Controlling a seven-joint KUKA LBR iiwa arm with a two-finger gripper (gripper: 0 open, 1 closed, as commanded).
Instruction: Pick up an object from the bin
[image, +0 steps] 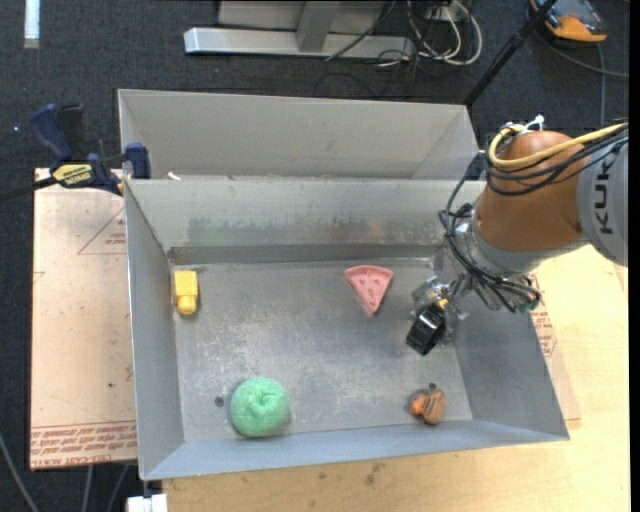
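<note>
Grey metal bin (300, 335), fingers (423, 333) (released or clenched, cannot tell) near pink wedge (368, 287), arm (525, 205) lettered KU

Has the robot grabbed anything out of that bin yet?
Not yet. The yellow block, pink wedge-shaped slice, fuzzy green ball and small brown lump all lie on the floor of the grey metal bin. The hand hangs low at the right, between the pink slice and the brown lump. Gripping and lifting one out is left.

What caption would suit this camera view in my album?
Robot gripper hangs over the right side of the grey bin, between a pink wedge and a small brown thing.
</note>
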